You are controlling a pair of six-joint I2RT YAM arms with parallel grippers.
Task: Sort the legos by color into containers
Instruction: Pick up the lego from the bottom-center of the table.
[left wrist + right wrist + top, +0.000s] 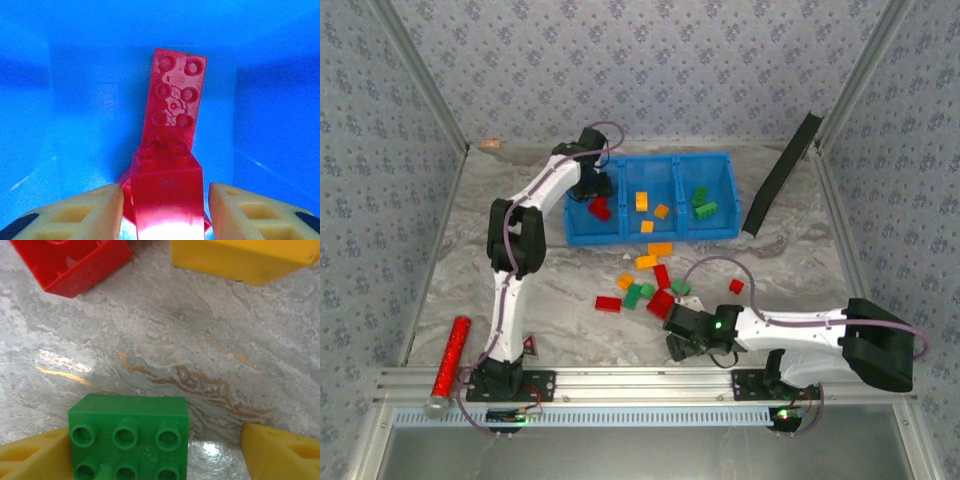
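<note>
I'm judging the sort as roughly half done: reds, oranges and greens are already lying apart by colour in the tray [650,238], while about ten legos [662,276] are waiting loose on the tabletop [560,310]. My left end effector [592,190] is reaching into the left compartment [582,225], fingers apart around a red brick [167,192]; my right end effector [672,338] is hovering low, fingers spread about a green brick [128,437]

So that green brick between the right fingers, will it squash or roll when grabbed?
The green brick looks like rigid moulded plastic, so it likely won't squash. Its flat sides suggest it won't roll. On the glossy table it may slide if pushed from one side first.
</note>
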